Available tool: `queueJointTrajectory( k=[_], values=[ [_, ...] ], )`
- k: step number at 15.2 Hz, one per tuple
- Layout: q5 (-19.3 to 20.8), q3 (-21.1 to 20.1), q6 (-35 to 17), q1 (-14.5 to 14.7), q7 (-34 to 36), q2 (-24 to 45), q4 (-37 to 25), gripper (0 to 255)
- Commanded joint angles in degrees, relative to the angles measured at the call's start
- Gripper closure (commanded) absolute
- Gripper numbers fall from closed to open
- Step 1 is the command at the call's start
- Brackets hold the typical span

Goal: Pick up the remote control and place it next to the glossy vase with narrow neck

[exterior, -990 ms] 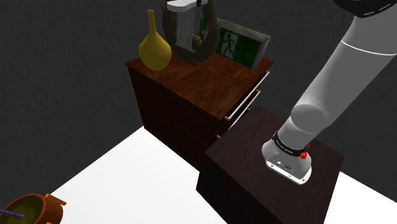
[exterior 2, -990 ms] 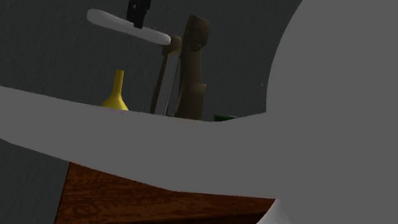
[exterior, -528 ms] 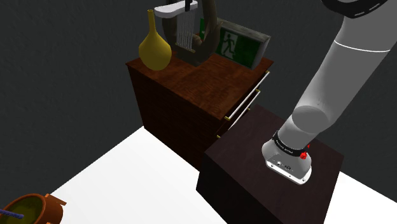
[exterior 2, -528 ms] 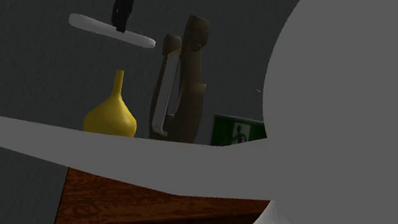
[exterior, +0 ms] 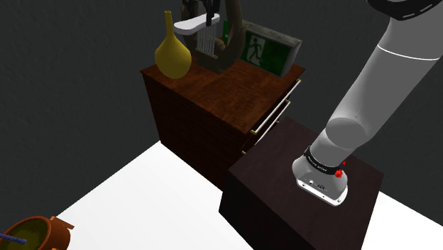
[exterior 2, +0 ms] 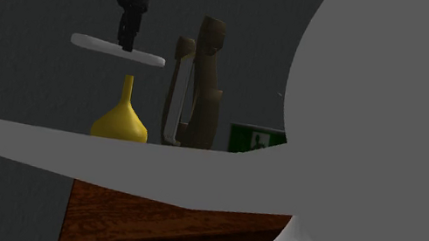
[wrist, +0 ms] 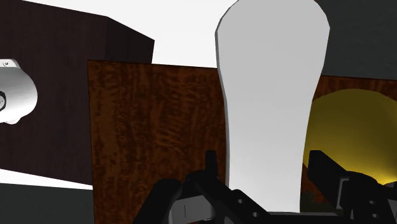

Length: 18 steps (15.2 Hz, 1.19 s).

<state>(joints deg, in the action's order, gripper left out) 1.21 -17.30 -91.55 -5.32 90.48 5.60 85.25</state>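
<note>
Hanging in mid-air: remote control (exterior 2: 147, 57), plain white, long and flat, lying roughly level. Clamped crosswise near its middle by black claw (exterior 2: 127, 42), fingers (wrist: 208, 167) against its two long edges.
Position: above yellow vase (exterior 2: 122, 118), clear of neck tip, not touching. Wrist view puts remote over dresser (exterior: 227, 89) top, w/ vase's round body just beside it below.
Vase: glossy, bulb body, narrow neck, upright at a corner of dresser top.
Past vase, toward shoulder view's right: brown harp-like sculpture (exterior: 226, 44), upright; then green exit sign (exterior: 266, 48).
Dresser: dark reddish wood, drawers w/ bar handles (exterior: 272, 117).
Stand (exterior: 284, 192): dark box, well apart from vase, by drawer side; white arm (exterior: 369, 92) rises from it.
Brown basket (exterior: 32, 234): far from vase, at edge of white floor (exterior: 156, 206).
</note>
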Motion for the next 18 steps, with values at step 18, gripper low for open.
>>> queueJointTrajectory(
  k=[18],
  values=[
    [-0.37, 0.2, -15.1, -0.33, -0.29, -1.27, 16.27, 255]
  ],
)
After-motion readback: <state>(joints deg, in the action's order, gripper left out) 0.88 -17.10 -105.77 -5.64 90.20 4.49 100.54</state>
